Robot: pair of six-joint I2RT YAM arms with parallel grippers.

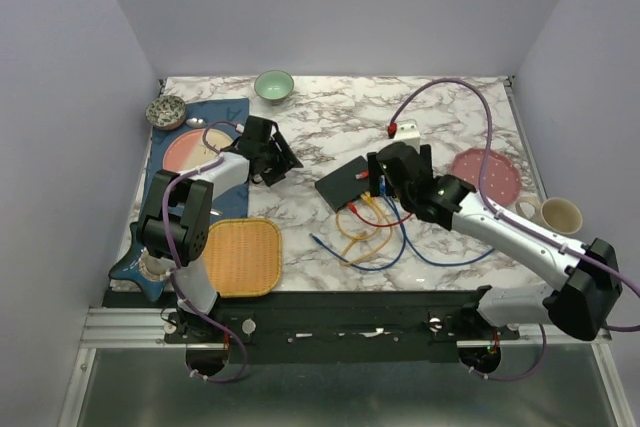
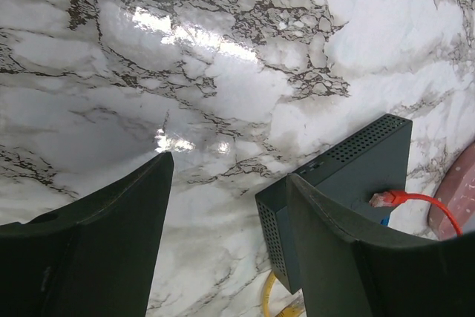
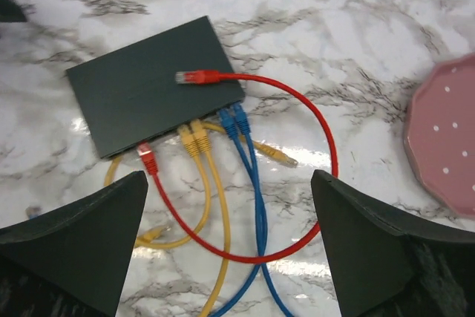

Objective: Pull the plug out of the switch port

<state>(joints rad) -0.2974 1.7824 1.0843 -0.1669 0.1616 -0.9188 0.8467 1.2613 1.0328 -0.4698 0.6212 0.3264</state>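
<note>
The black network switch (image 3: 148,87) lies at upper left of the right wrist view. Its ports (image 3: 185,130) line the lower edge and take a red plug (image 3: 146,155), two yellow plugs (image 3: 191,136) and two blue plugs (image 3: 231,118) (a loose red connector (image 3: 194,76) rests on top). The right gripper (image 3: 228,180) hangs wide open over the cables, empty. The left gripper (image 2: 230,168), less widely spread and empty, is over the marble table (image 2: 223,72).

The marble table (image 1: 330,117) bears a black box (image 1: 343,184), coloured cables (image 3: 252,183) and pink plate (image 1: 487,175).
</note>
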